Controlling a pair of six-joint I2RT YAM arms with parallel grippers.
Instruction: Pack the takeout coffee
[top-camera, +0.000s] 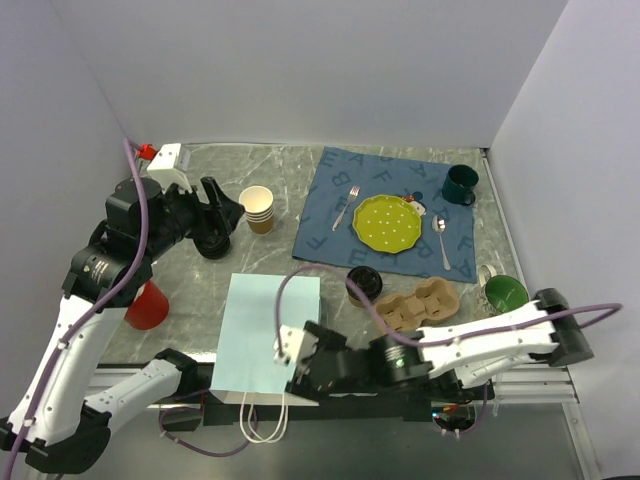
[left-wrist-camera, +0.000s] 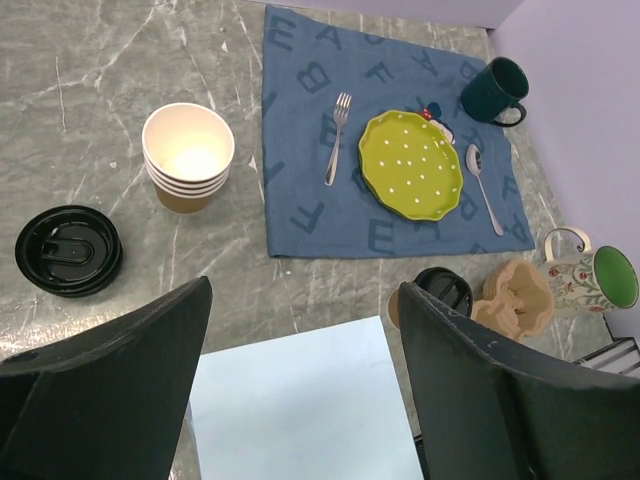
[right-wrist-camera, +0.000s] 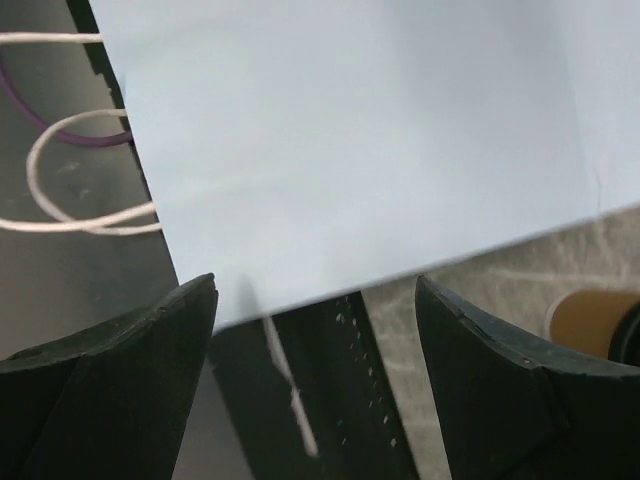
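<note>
The takeout coffee (top-camera: 362, 285), a brown paper cup with a black lid, stands upright beside a brown pulp cup carrier (top-camera: 425, 305). In the left wrist view the takeout coffee (left-wrist-camera: 443, 292) is partly hidden behind one finger; in the right wrist view the brown side and part of the black lid of the takeout coffee (right-wrist-camera: 590, 320) show. A light blue paper bag (top-camera: 270, 335) lies flat with its string handles (right-wrist-camera: 70, 190) over the near edge. My left gripper (top-camera: 228, 218) hangs open and empty at the back left, above the table. My right gripper (right-wrist-camera: 315, 370) is open at the bag's near right corner, holding nothing.
A stack of cream cups (left-wrist-camera: 188, 155) and black lids (left-wrist-camera: 68, 250) sit at the back left. A blue placemat (top-camera: 345, 240) carries a green plate (left-wrist-camera: 412, 165), fork (left-wrist-camera: 336, 135) and spoon (left-wrist-camera: 482, 185). A dark green mug (top-camera: 460, 184), a flowered mug (left-wrist-camera: 590, 278) and a red cup (top-camera: 148, 305) stand around.
</note>
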